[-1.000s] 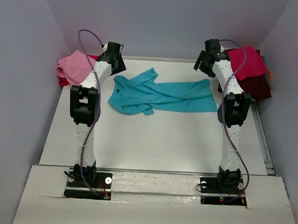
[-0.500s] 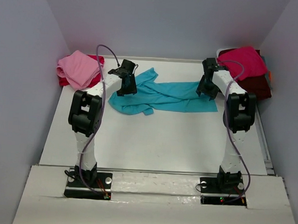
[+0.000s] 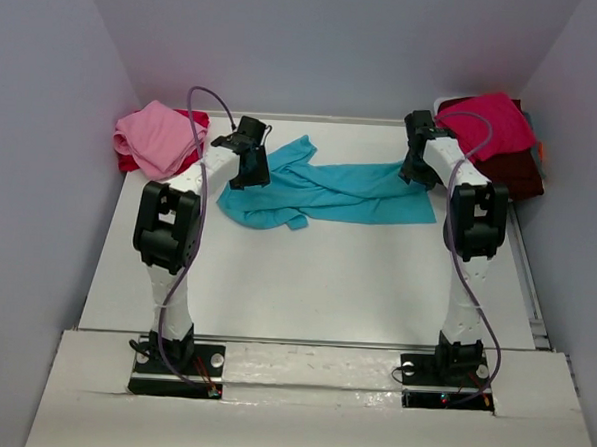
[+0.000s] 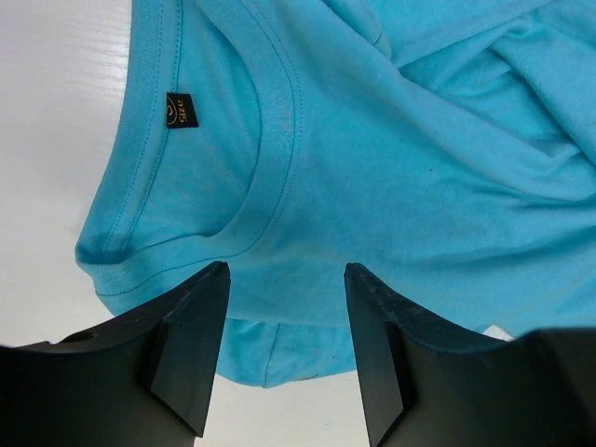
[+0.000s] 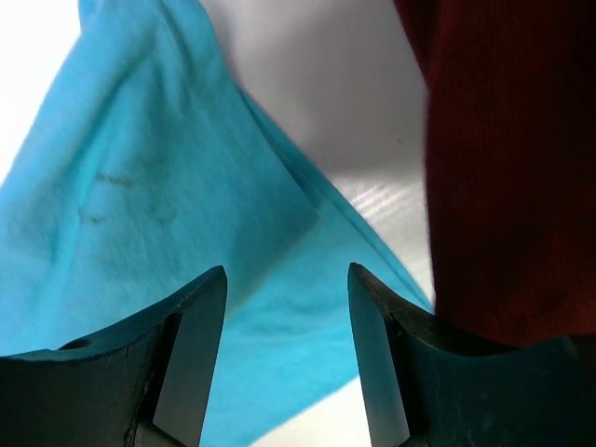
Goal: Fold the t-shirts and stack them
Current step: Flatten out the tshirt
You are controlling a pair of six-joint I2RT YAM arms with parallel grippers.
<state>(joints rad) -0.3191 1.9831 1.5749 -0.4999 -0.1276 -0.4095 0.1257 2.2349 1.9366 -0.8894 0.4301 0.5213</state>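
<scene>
A crumpled turquoise t-shirt (image 3: 325, 192) lies across the far half of the table, collar to the left. My left gripper (image 3: 249, 167) hovers open over its collar end. In the left wrist view the neckband and black label (image 4: 182, 112) lie just beyond the gripper (image 4: 284, 279), with only cloth under the gap. At the shirt's right hem corner my right gripper (image 3: 417, 171) is open too. The right wrist view shows the turquoise t-shirt (image 5: 177, 214) under that gripper (image 5: 287, 279), nothing pinched.
A pink t-shirt (image 3: 155, 134) lies on a red one (image 3: 127, 160) at the far left corner. At the far right a crimson t-shirt (image 3: 494, 124) tops a dark maroon one (image 3: 513, 175), which fills the right side of the right wrist view (image 5: 512, 158). Walls enclose the table.
Both arms have swung in from the back corners and come down over the turquoise shirt, the left to its collar and the right to its hem corner. The right jaws have narrowed somewhat.
</scene>
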